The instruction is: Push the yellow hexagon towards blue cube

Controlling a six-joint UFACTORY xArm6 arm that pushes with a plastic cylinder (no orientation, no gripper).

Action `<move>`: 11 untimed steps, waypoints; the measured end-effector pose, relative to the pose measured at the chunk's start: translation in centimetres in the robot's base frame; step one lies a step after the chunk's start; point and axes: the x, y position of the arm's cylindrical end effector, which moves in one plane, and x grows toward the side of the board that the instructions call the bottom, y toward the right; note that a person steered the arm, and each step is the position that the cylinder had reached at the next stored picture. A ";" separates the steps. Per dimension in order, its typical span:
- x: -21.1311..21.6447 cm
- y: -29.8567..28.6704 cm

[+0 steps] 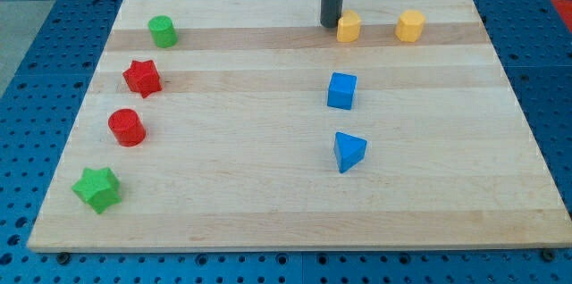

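— Where's the yellow hexagon [349, 27] sitting?
— Between one and two o'clock of the blue cube [341, 90], the tip [332, 23] well clear of its nine o'clock side, gripping nothing.
— Handling?
— Probably sliding light, stiff; pushing its top face.

Yellow hexagon [349, 27] sitting upright near the view's top edge, blue cube [341, 90] lying below and left of it, well apart.

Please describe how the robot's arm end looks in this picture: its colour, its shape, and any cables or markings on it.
Only a straight, dark grey cylindrical rod shows, entering from the view's top. It is smooth and plain, with no visible cables or markings. My tip is a flat, blunt end.
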 end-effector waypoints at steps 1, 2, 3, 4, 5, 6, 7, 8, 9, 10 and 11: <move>-2.4 2.8; -1.4 9.8; -0.1 11.8; 2.2 12.5; 3.7 14.8; 4.7 14.8; 5.4 14.3; 6.7 17.9; 7.9 16.7; 7.9 12.8; 7.9 8.3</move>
